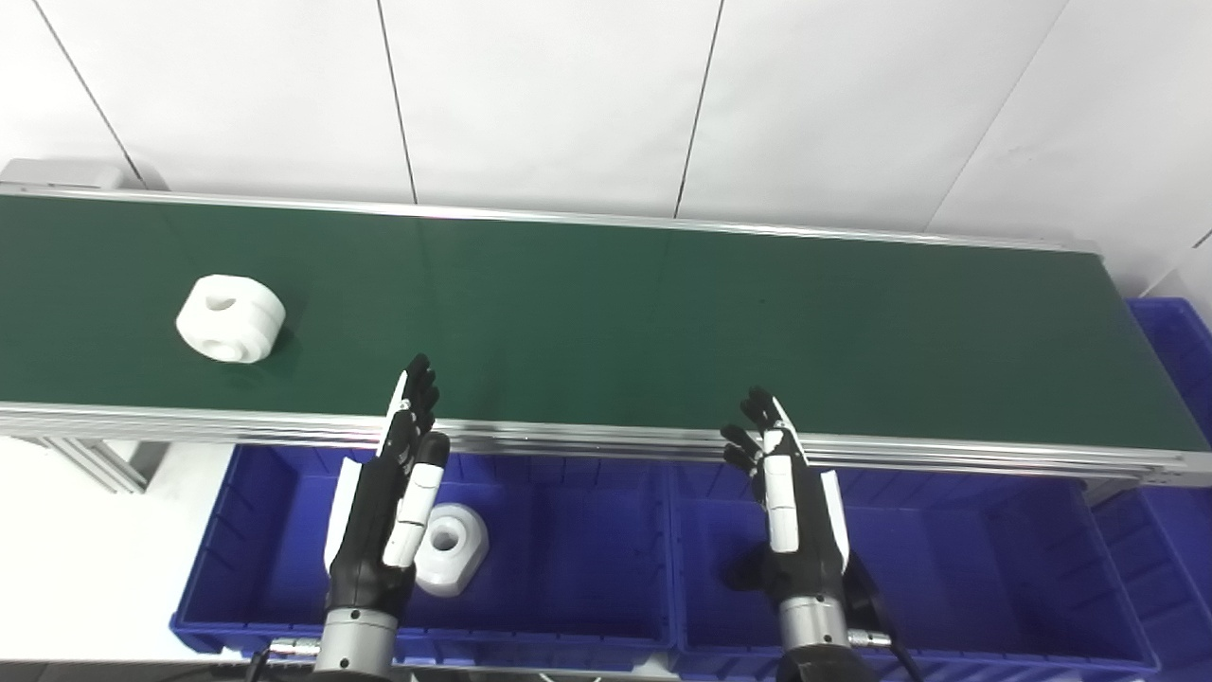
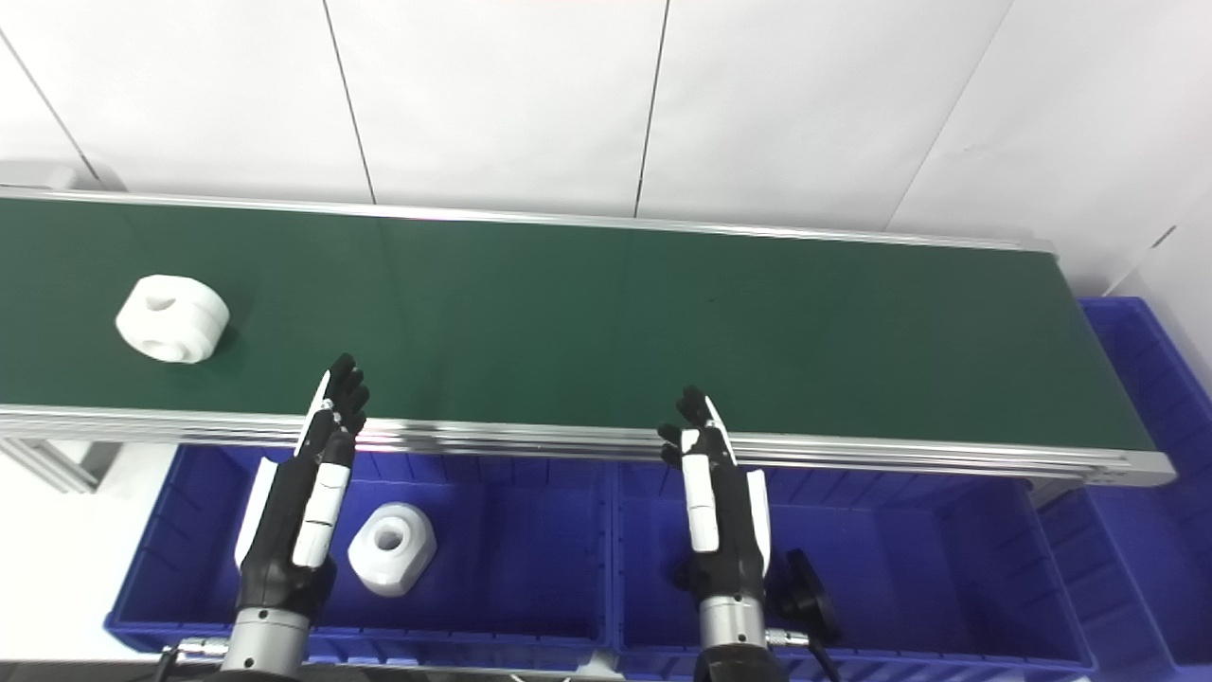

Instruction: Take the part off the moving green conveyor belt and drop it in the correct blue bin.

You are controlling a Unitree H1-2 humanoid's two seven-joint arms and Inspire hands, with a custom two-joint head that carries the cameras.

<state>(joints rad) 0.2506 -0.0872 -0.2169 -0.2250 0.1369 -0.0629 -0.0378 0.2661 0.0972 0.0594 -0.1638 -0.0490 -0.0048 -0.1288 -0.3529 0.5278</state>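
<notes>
A white round part with holes lies on the green conveyor belt at its left end. My left hand is open and empty over the left blue bin, fingertips at the belt's near rail, to the right of the part. My right hand is open and empty over the middle blue bin. A white part with a centre hole lies in the left bin beside my left hand. A black part shows in the middle bin beside my right wrist.
A third blue bin stands at the belt's right end. The belt's aluminium rail runs between the bins and the belt. A white panelled wall stands behind.
</notes>
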